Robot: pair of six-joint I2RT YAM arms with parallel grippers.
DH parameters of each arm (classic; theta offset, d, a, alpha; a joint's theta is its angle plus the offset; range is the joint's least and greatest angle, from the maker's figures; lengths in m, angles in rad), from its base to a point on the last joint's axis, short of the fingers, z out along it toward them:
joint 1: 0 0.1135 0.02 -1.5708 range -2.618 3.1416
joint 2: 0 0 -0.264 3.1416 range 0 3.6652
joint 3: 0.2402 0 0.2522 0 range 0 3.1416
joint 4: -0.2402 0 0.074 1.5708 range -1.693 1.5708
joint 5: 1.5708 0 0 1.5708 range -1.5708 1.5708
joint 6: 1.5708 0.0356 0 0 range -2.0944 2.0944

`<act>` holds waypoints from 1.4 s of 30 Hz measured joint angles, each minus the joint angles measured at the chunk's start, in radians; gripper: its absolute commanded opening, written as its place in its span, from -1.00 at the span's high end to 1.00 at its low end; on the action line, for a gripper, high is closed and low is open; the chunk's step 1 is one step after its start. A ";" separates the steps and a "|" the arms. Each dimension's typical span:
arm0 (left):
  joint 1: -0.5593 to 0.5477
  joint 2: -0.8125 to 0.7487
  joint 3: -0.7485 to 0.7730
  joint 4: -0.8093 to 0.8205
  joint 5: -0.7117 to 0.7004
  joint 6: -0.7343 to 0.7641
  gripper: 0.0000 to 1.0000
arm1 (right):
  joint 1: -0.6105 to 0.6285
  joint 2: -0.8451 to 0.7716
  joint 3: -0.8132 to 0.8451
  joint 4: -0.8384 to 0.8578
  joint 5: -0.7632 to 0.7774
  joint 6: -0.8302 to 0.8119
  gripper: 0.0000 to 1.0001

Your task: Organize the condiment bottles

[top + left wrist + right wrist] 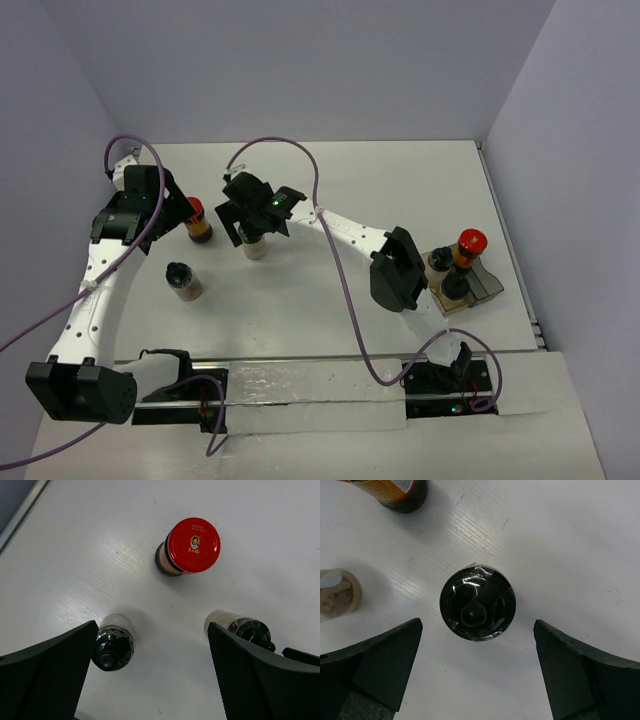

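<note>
Six condiment bottles in play: three loose, three in the clear tray (488, 285) at far right. My right claw (478, 624) is spread wide and hangs straight over the mid-table black-capped bottle (476, 609). The cap sits between the fingers (370, 670) with a gap on both sides, no contact. My left claw (151, 626) is also wide apart, gripping nothing, at the left side of the table. The loose red-capped bottle (192, 545) stands upright just ahead of it, not between the fingers. The second loose black-capped bottle (183, 280) stands nearer my base, apart from both claws. The tray holds one red-capped bottle (471, 243) and two black-capped bottles (441, 260), all upright.
</note>
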 measured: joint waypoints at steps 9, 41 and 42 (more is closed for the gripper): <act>0.000 -0.009 0.000 0.000 0.000 0.000 -0.99 | 0.000 0.094 0.052 -0.010 0.013 0.000 -1.00; 0.000 -0.026 -0.034 0.008 0.013 -0.002 -0.99 | -0.005 -0.145 -0.106 -0.050 0.031 0.000 0.47; 0.000 -0.026 -0.040 0.009 0.017 -0.002 -0.99 | -0.006 -0.201 -0.142 -0.051 0.032 0.000 0.47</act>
